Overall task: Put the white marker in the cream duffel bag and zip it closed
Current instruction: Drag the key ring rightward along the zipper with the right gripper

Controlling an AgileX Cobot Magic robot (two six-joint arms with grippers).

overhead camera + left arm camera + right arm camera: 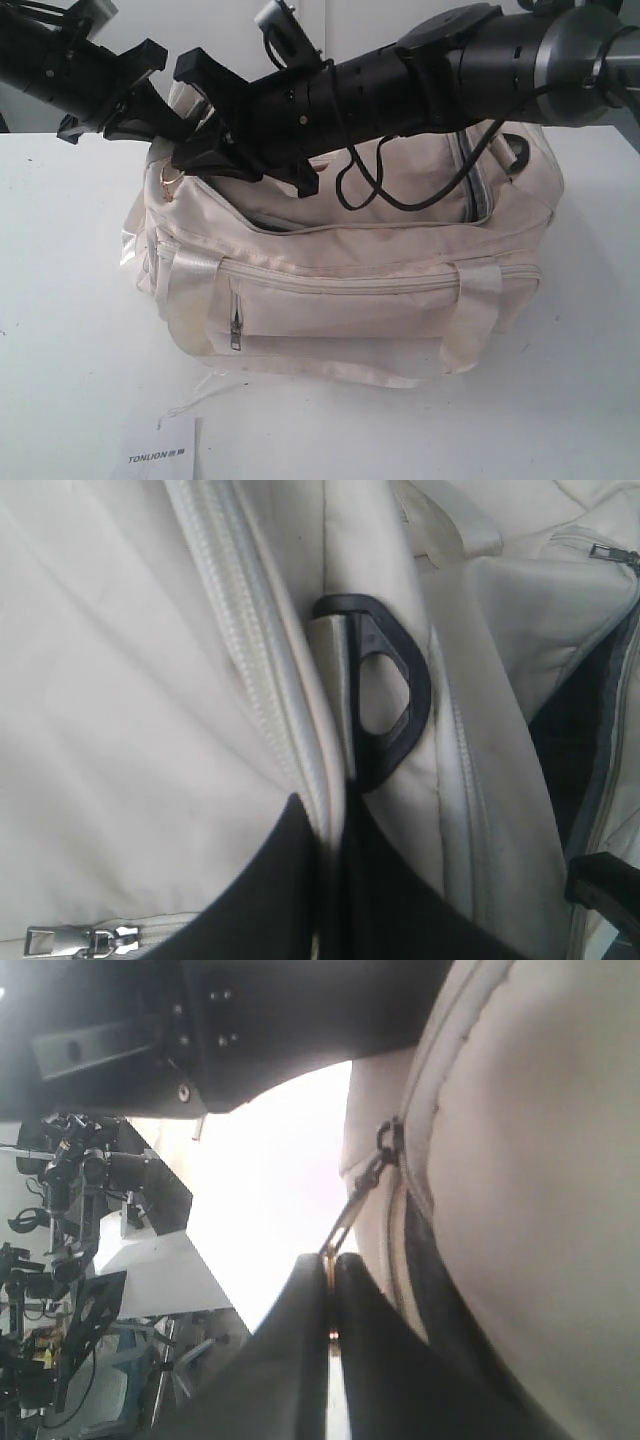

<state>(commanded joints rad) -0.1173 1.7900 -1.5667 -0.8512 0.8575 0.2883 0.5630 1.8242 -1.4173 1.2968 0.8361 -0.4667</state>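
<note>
The cream duffel bag [350, 270] lies in the middle of the white table. A dark slit of lining shows along its curved top zipper [470, 185]. My right gripper [185, 160] reaches across to the bag's left end. In the right wrist view it [332, 1260] is shut on the gold keyring pull [350, 1210]. My left gripper [150, 130] is beside it and, in the left wrist view, [335, 805] is shut on the bag's fabric edge by the zipper tape [250, 660]. The white marker is out of view.
A black plastic loop [395, 695] sits on the bag just beyond my left fingers. A white TONLION hang tag [165, 455] lies on the table [60, 300] in front of the bag. The front pocket zipper pull [236, 328] hangs down.
</note>
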